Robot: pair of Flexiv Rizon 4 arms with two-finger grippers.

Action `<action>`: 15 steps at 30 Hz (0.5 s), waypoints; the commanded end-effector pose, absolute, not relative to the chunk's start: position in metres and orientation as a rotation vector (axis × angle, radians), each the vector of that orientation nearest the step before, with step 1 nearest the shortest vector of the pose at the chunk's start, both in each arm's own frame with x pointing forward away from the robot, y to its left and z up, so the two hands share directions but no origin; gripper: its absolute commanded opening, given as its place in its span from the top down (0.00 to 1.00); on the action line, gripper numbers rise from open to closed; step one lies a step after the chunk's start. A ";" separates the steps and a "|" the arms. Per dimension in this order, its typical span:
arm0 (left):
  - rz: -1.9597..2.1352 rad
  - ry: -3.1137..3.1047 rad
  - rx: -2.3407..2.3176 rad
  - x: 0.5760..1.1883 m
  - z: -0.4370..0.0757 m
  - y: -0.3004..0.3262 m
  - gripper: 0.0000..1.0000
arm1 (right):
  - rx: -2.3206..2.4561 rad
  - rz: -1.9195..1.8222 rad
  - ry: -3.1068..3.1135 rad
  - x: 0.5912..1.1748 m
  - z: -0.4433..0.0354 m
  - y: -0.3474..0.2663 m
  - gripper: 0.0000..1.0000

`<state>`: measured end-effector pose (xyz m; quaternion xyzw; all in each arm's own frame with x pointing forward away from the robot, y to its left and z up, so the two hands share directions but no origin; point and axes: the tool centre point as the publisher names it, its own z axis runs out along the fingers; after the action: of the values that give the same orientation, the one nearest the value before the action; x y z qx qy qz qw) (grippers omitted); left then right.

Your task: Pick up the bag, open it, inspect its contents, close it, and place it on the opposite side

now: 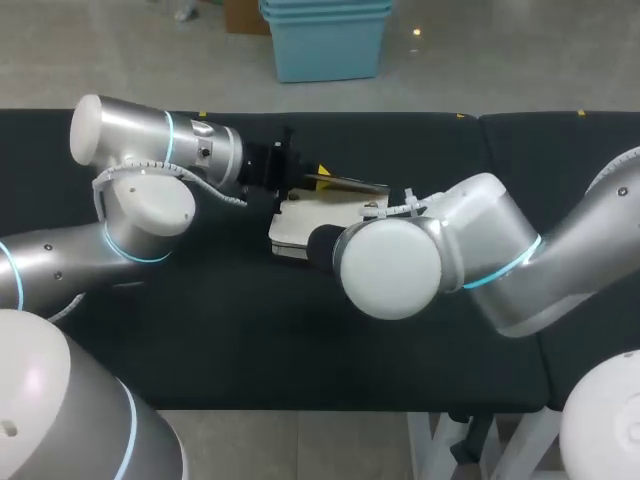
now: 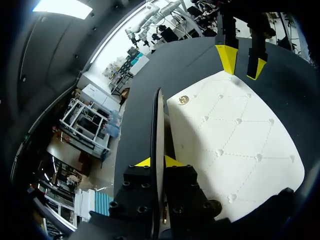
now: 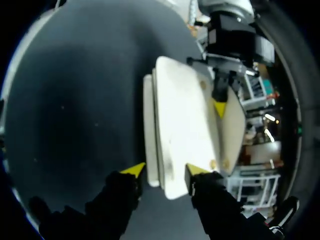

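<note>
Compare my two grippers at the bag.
The left gripper is shut on a thin panel edge of the bag. The right gripper sits at the bag's opposite end, and it is not gripping yet. The left gripper comes in from the left side and the right gripper from the right. Both are at the same white bag, facing each other.

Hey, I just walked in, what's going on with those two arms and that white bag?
Both arms meet over the white quilted bag, which lies in the middle of the black table. The left gripper is pinching the edge of the flap and holds it lifted off the bag's body. The right gripper is at the bag's opposite end. It is not gripping the bag yet.
</note>
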<state>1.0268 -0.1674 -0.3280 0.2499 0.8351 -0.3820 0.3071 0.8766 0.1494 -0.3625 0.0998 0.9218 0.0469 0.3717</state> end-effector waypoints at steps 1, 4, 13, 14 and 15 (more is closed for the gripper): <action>-1.008 2.220 0.671 1.031 -0.327 -0.168 1.00 | 0.256 0.117 2.314 0.880 -0.369 0.147 0.53; -1.006 2.226 0.677 1.032 -0.328 -0.169 1.00 | 0.258 0.104 2.305 0.883 -0.369 0.145 0.54; -1.001 2.249 0.697 1.034 -0.330 -0.171 1.00 | 0.249 0.089 2.285 0.889 -0.370 0.144 0.62; -0.999 2.250 0.698 1.034 -0.330 -0.172 1.00 | 0.245 0.092 2.282 0.890 -0.371 0.145 0.63; -0.998 2.252 0.699 1.034 -0.330 -0.172 1.00 | 0.242 0.093 2.280 0.890 -0.371 0.145 0.63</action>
<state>1.0313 -0.1701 -0.3305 0.2606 0.8414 -0.3748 0.2892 0.8894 0.1428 -0.3653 0.0957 0.9083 0.0367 0.4055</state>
